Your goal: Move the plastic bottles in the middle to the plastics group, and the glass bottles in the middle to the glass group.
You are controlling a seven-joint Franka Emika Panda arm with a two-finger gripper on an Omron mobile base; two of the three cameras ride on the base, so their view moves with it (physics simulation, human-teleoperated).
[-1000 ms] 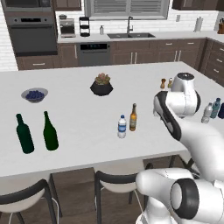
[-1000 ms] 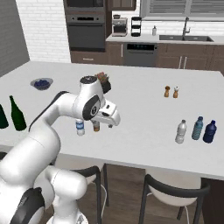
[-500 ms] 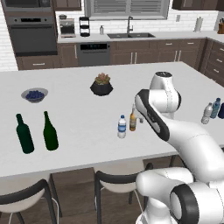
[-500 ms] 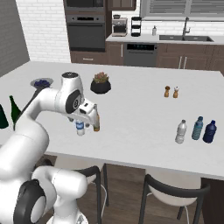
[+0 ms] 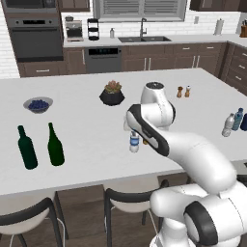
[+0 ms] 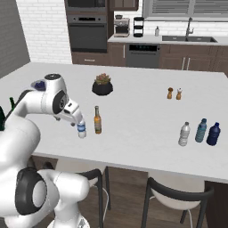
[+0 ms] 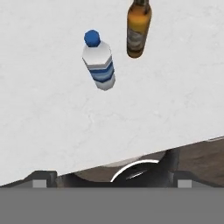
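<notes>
A small clear water bottle [image 6: 82, 129] with a blue-striped label stands mid-counter, and the hand view shows its blue cap [image 7: 98, 63]. The amber glass bottle [image 6: 97, 120] [image 7: 138, 28] stands upright just beside it. My gripper [image 6: 76, 120] [image 7: 112, 179] hovers close above and to the near side of the water bottle, open, with nothing between its fingers. Two tall dark green bottles [image 5: 26, 147] [image 5: 55, 144] stand at the left. At the right, a blue-tinted bottle [image 6: 201, 130] and a darker blue one [image 6: 213, 134] stand with a clear greyish bottle [image 6: 184, 134] beside them.
A potted plant [image 5: 112, 93] sits behind the middle bottles, a bowl of dark fruit [image 5: 38, 104] at the back left, and two small shakers [image 6: 174, 93] at the back right. Stools [image 5: 130, 202] stand under the counter's near edge.
My arm has swung from the right side of the counter toward the middle, bringing the open hand over the water bottle. No bottle has moved.
</notes>
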